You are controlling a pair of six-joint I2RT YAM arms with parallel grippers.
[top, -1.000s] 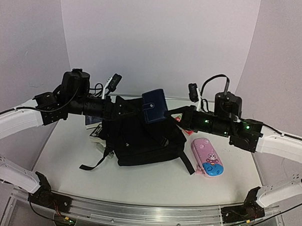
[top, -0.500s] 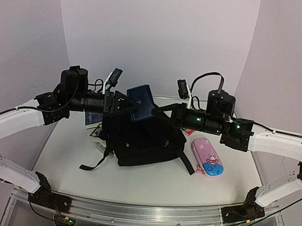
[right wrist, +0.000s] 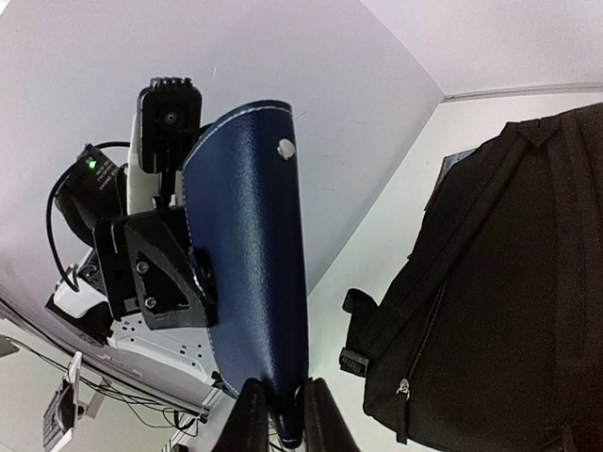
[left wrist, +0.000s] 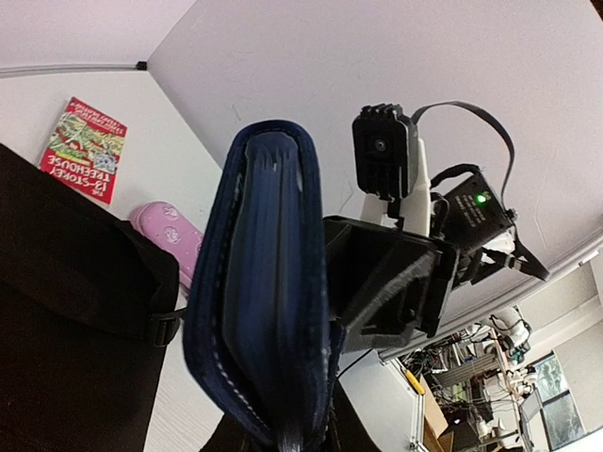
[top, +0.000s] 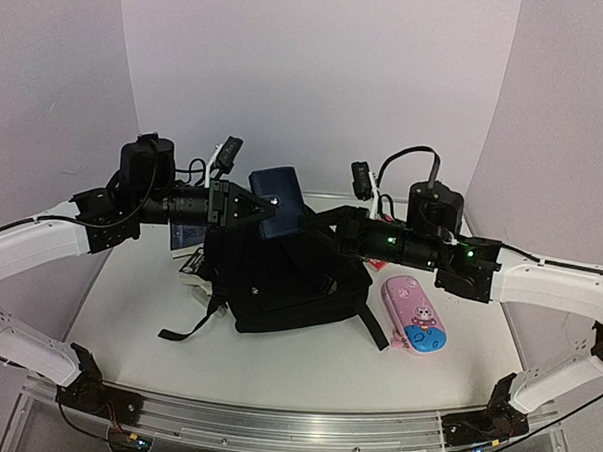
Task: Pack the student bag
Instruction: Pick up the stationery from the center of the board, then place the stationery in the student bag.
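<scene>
A navy blue notebook (top: 281, 200) with white stitching hangs upright in the air above the student bag (top: 279, 285), a black backpack lying flat on the table. My left gripper (top: 254, 206) is shut on the notebook's left edge; in the left wrist view the notebook (left wrist: 268, 282) fills the space between its jaws. My right gripper (top: 320, 221) is at the opposite edge. In the right wrist view its fingertips (right wrist: 280, 400) flank the notebook's (right wrist: 250, 254) lower edge with a thin gap, slightly open. The bag (right wrist: 509, 282) lies below to the right.
A pink-and-blue cartoon pencil case (top: 415, 316) lies right of the bag. A red book (left wrist: 85, 151) lies behind the bag under the right arm. Flat books or papers (top: 190, 253) lie at the bag's left. A bag strap (top: 187, 329) trails toward the front.
The right arm carried the notebook left toward the left gripper. The left jaws closed onto it, and the right jaws loosened from a tight grip.
</scene>
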